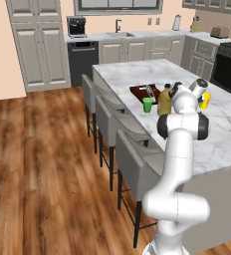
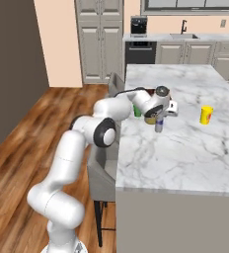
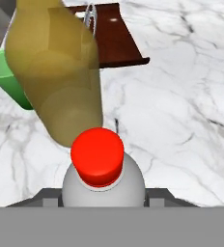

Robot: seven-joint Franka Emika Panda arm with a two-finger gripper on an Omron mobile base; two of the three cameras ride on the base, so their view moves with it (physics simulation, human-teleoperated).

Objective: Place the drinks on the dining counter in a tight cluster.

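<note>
1. Left base view: the marble dining counter (image 1: 137, 74) carries a brown tray (image 1: 145, 92), a green cup (image 1: 147, 104), an olive-brown bottle (image 1: 164, 101) and a yellow juice bottle (image 1: 205, 100). The arm's own upper links hide the gripper and whatever it holds.

2. Right base view: the gripper (image 2: 159, 120) hangs over the counter, just beside the olive-brown bottle, with a small pale bottle (image 2: 159, 125) under it. The juice bottle (image 2: 206, 114) stands well apart to the right. Whether the pale bottle's base touches the marble is hard to tell.

3. Hand view: the jaws are clenched on the small pale bottle (image 3: 103, 185), just below its red cap (image 3: 97, 156). It looks rigid, smooth and light, so likely slippery; a hold on the body under the cap seems soundest. The olive-brown bottle (image 3: 56, 72) stands close behind it, near the green cup (image 3: 7, 79). The pale bottle's lower body is cut off.
</note>
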